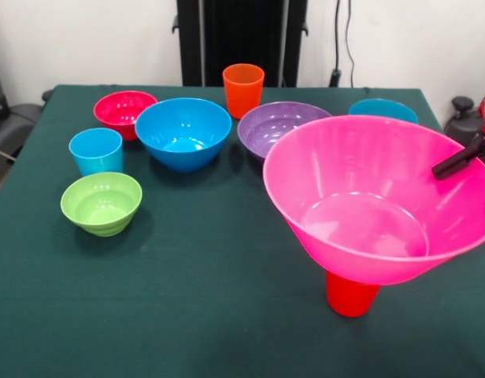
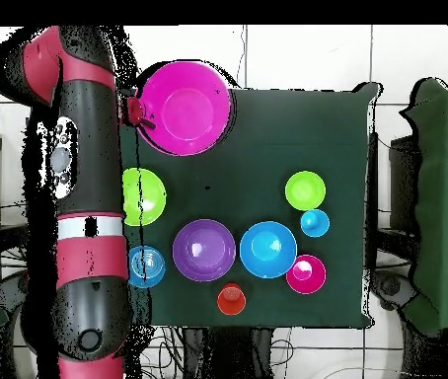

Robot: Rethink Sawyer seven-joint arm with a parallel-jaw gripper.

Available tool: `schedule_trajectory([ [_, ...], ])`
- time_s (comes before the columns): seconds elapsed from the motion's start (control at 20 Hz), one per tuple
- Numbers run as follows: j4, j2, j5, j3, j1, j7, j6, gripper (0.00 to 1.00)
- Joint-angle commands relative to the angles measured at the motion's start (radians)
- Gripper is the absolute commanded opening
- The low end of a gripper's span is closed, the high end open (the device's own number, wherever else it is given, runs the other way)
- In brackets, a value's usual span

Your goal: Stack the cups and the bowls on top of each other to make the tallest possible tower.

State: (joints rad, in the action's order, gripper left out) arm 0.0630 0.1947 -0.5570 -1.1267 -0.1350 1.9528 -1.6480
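Observation:
A large hot pink bowl (image 1: 360,197) (image 2: 186,107) sits tilted on an upright red cup (image 1: 351,293) near the table's front right. My gripper (image 1: 443,168) (image 2: 133,109) is shut on the bowl's rim, with one black finger (image 1: 460,158) lying inside it. Loose on the table are an orange cup (image 1: 243,89) (image 2: 231,297), a light blue cup (image 1: 96,150) (image 2: 314,222), a crimson bowl (image 1: 124,110) (image 2: 305,273), a blue bowl (image 1: 183,132) (image 2: 267,249), a purple bowl (image 1: 282,127) (image 2: 204,249) and a lime green bowl (image 1: 101,202) (image 2: 305,189). No tower beyond the pink bowl on the red cup shows.
A second blue bowl (image 1: 383,110) (image 2: 146,265) stands behind the pink one. Another lime green bowl (image 2: 143,195) lies partly under my arm (image 2: 85,197). The dark green table (image 1: 211,299) reaches its edge just right of the pink bowl.

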Motion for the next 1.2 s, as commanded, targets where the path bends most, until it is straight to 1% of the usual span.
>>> schedule_trajectory([
  [0.05, 0.095, -0.034, 0.081, 0.116, -0.025, -0.252, 0.049, 0.0],
  [0.4, 0.034, 0.012, 0.023, 0.078, 0.002, -0.214, 0.019, 0.0],
  [0.55, 0.045, 0.011, 0.024, 0.091, -0.003, -0.214, 0.014, 0.0],
  [0.6, 0.007, 0.037, -0.012, 0.059, 0.016, -0.202, 0.005, 0.0],
  [0.65, -0.001, 0.044, -0.023, 0.054, 0.02, -0.197, 0.004, 0.0],
  [1.05, 0.006, 0.055, -0.027, 0.053, 0.013, -0.199, 0.002, 0.0],
  [1.2, -0.015, 0.067, -0.055, 0.032, 0.026, -0.193, -0.006, 0.0],
])
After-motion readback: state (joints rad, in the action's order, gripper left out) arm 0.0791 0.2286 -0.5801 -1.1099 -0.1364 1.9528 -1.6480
